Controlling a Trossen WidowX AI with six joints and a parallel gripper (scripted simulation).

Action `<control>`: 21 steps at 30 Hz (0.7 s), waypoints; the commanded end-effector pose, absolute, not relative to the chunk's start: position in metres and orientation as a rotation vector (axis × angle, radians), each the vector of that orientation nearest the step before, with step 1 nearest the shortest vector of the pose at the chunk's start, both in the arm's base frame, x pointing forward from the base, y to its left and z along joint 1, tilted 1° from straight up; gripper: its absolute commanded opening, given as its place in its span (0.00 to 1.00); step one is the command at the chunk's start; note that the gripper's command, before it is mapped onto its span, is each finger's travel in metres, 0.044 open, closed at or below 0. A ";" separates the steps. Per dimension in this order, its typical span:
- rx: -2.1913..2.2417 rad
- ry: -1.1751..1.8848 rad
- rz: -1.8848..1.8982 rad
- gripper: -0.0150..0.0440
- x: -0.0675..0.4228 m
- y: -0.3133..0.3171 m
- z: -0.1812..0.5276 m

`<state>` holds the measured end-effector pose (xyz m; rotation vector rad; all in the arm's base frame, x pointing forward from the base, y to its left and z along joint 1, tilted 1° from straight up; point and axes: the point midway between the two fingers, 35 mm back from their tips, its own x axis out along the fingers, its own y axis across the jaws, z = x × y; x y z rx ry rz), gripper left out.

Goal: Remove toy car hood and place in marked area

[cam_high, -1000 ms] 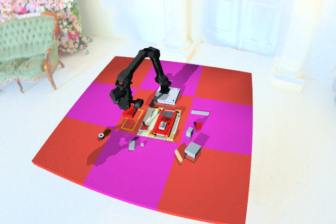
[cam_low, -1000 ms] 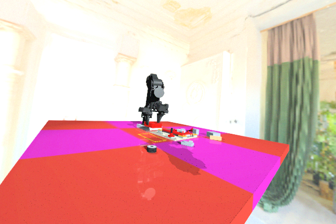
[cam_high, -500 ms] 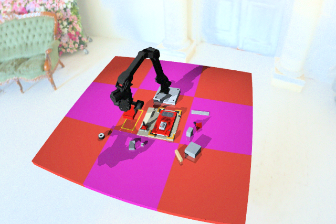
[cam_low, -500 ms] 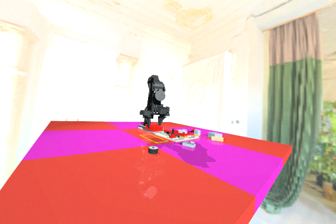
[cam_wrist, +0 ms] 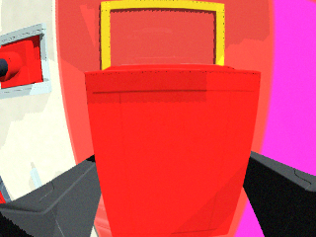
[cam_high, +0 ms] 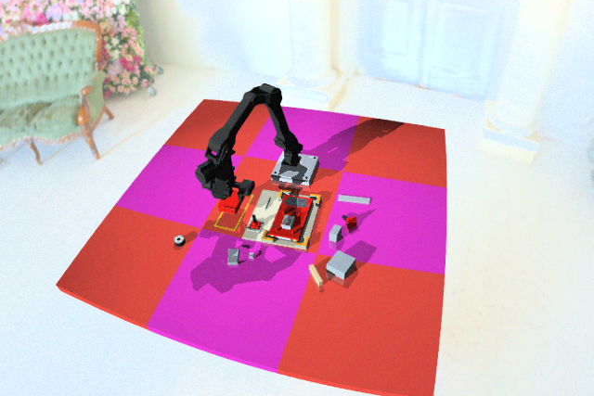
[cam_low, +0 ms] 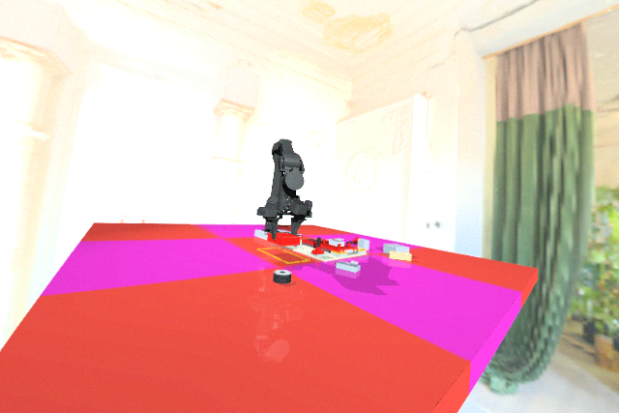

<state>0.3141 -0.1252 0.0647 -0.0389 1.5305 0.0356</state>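
Wrist view showed the gripper (cam_wrist: pixel 173 224) clamped on the red hood (cam_wrist: pixel 173 152), one dark finger (cam_wrist: pixel 59 213) pressed to each side so the panel hung flat and broad below the camera. Just beyond the hood's far edge lay the yellow marked area (cam_wrist: pixel 162 35), its outline on the red square of the worktop (cam_wrist: pixel 290 59). The hood seemed to overlap the near side of that outline but not yet to sit fully within it; how high it hung I could not tell from there.

From above, the arm (cam_high: pixel 239 142) bent down over the near end of the marked area (cam_high: pixel 233 213), the hood (cam_high: pixel 228 203) under its gripper (cam_high: pixel 232 195), low to the worktop. The car (cam_high: pixel 289 221) stood on its pale plate (cam_high: pixel 306 238) just beside, its front bare, which told me the hood was already off. Loose grey blocks (cam_high: pixel 341 264) and a small black wheel (cam_high: pixel 178 240) lay well apart from the drop spot.

I judged that the hood needed carrying a little further into the outline, then lowering before release, with the gripper lifted off afterwards.
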 end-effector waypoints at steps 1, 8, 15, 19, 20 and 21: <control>-0.042 1.542 0.041 0.25 0.312 -0.125 0.058; -0.042 1.542 0.041 0.25 0.311 -0.124 0.052; -0.042 1.542 0.041 0.25 0.311 -0.124 0.047; -0.041 1.542 0.041 0.25 0.310 -0.124 0.044; -0.041 1.542 0.041 0.25 0.310 -0.124 0.044; -0.041 1.542 0.041 0.25 0.310 -0.124 0.044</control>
